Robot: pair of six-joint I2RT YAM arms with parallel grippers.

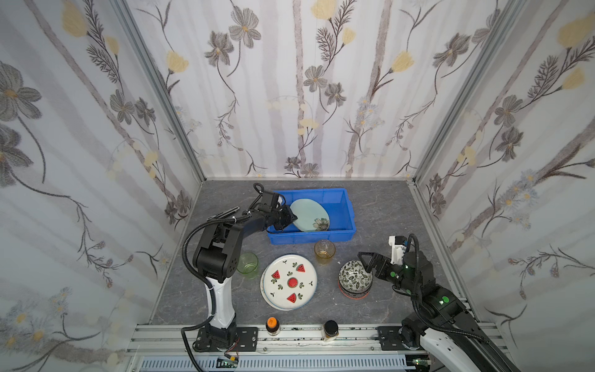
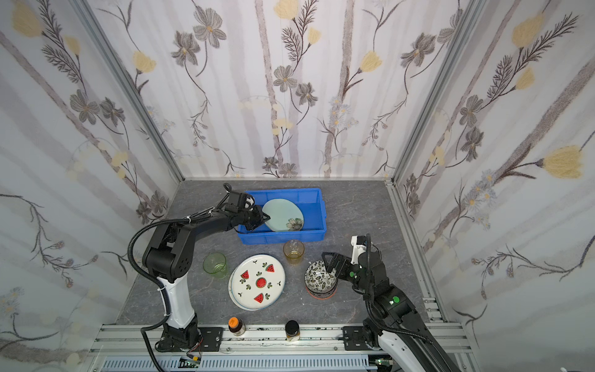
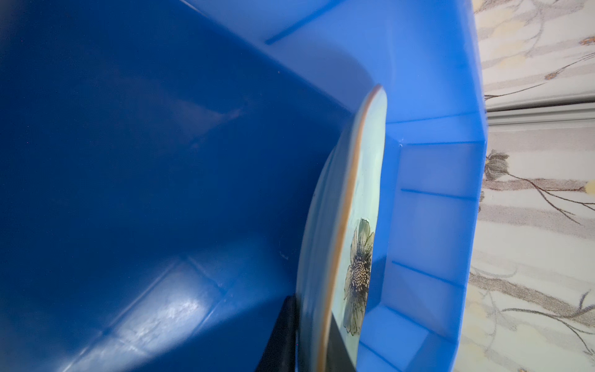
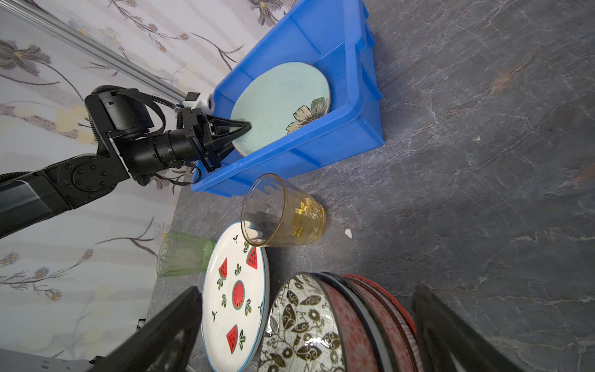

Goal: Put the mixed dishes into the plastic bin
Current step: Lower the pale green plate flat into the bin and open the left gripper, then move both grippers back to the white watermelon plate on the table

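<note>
Pale green plate (image 1: 309, 214): tilted inside plastic bin (image 1: 322, 236), flowered edge low by near wall; bin's right end free. Left pincer (image 1: 291, 218) seemingly pinches its rim; right pincer (image 1: 365, 265) spread over bowl stack (image 1: 352, 275).

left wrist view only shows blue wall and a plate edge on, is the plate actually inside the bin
Observer: Yes. In both top views the pale green plate is within the blue bin, tilted rather than flat, with the left gripper at its left rim.
Operator: what isnt in the bin yet
Observer: The watermelon plate, an amber tumbler, a green tumbler and a bowl stack all stand on the table in front of the bin.
Operator: wheres the other arm
Observer: The right gripper hangs open over the bowl stack, holding nothing.
</note>
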